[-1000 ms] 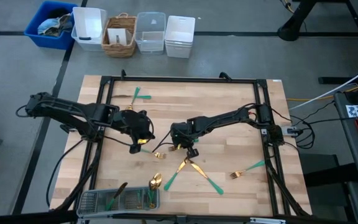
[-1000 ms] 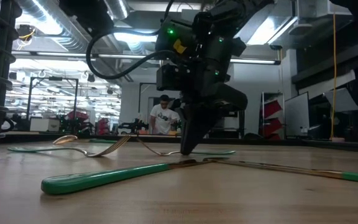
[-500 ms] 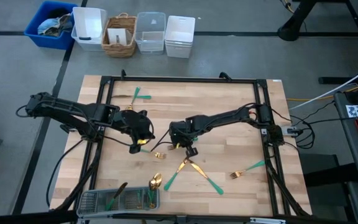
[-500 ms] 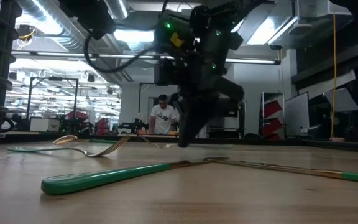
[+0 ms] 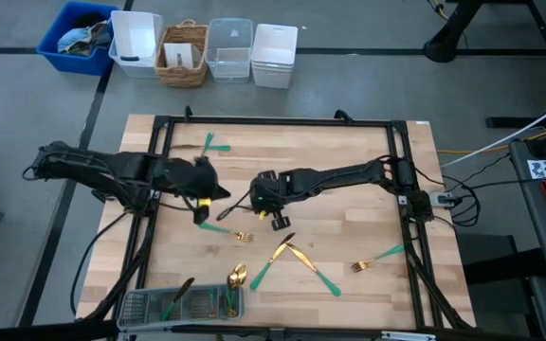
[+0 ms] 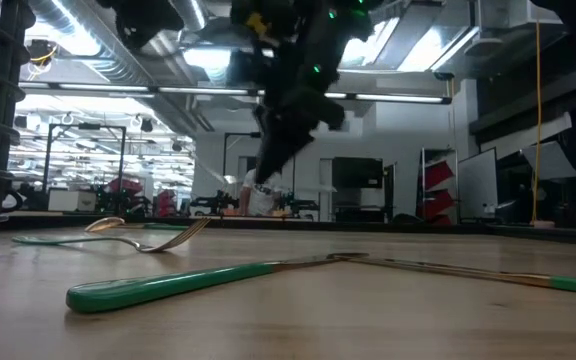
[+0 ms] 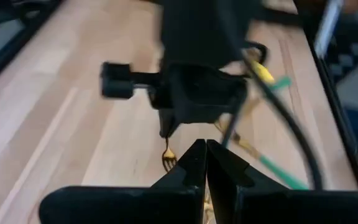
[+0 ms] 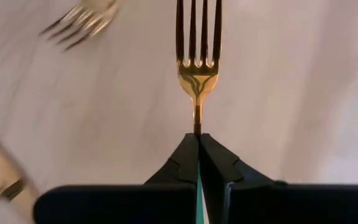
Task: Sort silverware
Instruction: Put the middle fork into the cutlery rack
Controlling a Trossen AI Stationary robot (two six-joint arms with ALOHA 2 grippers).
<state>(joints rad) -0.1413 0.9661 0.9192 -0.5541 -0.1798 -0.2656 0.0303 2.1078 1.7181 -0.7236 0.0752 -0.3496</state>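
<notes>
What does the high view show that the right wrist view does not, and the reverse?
Only the high view: the left gripper, shut, beside the right one at mid-table; the mesh tray at one table edge; two crossed pieces of silverware. Only the right wrist view: the gold fork clamped near its neck, tines pointing away. Both: the right gripper, shut, and the wooden table.

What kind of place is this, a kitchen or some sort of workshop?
Likely a robotics lab or workshop, not a kitchen. Two robot arms work at a framed wooden table, storage bins stand on a bare grey floor, and a large hall with ceiling strip lights shows behind.
</notes>
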